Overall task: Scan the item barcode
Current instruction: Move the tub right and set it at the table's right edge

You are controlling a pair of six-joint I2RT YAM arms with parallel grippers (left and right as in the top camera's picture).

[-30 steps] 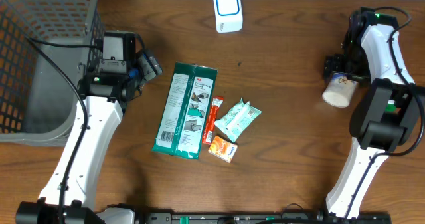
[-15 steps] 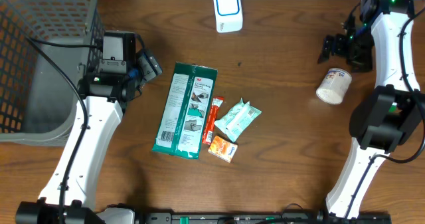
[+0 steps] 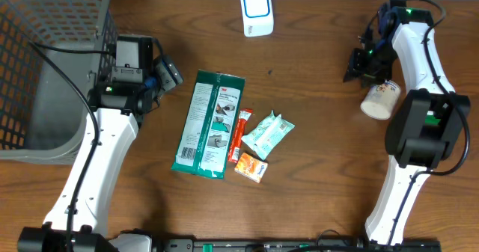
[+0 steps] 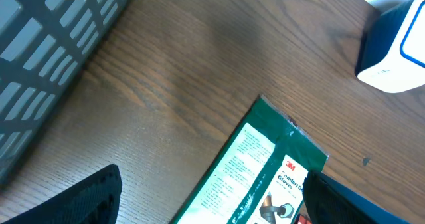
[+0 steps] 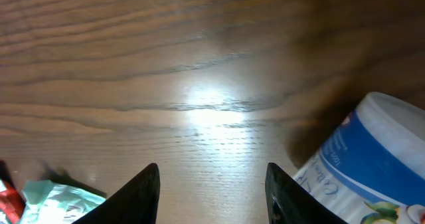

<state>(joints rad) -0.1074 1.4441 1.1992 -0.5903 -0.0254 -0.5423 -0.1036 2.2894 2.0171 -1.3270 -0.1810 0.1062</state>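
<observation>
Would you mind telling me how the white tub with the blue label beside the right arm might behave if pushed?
The white tub with the blue label seems to lie on its side, so its round wall would probably let it roll. Its smooth plastic may slip when gripped.

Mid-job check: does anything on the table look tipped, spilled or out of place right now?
The white plastic tub with a blue label looks tipped on its side on the brown wooden table, at its right side, beside the right tool, whose jaws stand apart with nothing between them. No spill shows. Nothing else stands out.
</observation>
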